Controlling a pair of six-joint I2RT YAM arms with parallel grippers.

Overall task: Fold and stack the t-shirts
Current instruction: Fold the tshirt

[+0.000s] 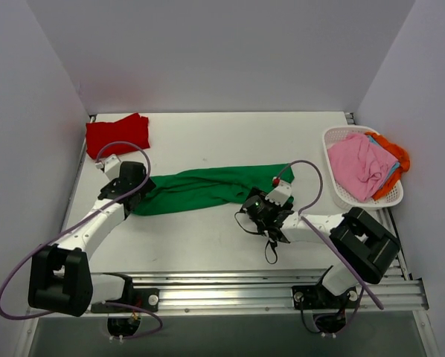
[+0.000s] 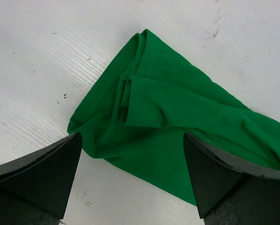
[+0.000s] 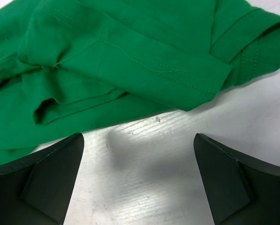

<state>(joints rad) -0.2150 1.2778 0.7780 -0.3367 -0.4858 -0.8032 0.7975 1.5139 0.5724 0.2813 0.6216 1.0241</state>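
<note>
Between the wide-spread jaws of the left gripper (image 2: 131, 140), which is closed on nothing, the left end of the green t-shirt (image 2: 168, 117) is seen. Its cloth is bunched into soft lengthwise folds and a narrow corner points away from the wrist. Whether the fabric is touched by the fingertips cannot be told from the wrist view. From above, this gripper is placed right at the shirt's left end.

At the other end, the right gripper (image 3: 137, 140) is likewise held fully open and empty. Bare tabletop lies between its jaws, and the shirt's stitched hem and a sleeve are spread just beyond the fingertips, with a narrow gap left to them. In the overhead view this gripper is set at the near side of the shirt's right end.

The green t-shirt is stretched into a long, loosely folded band across the middle of the table (image 1: 207, 141), from one gripper to the other. A red t-shirt (image 1: 118, 134) is laid folded at the far left corner, well apart from the green one. At the far right edge a white lattice basket (image 1: 330, 167) is set, and a crumpled pink t-shirt (image 1: 360, 165) is heaped in it, with an orange t-shirt (image 1: 396, 154) draped over its far rim.

The table is white and faintly scuffed. It is enclosed by plain pale walls (image 1: 222, 52) on three sides, and a metal rail (image 1: 230, 286) is fixed along its near edge.
</note>
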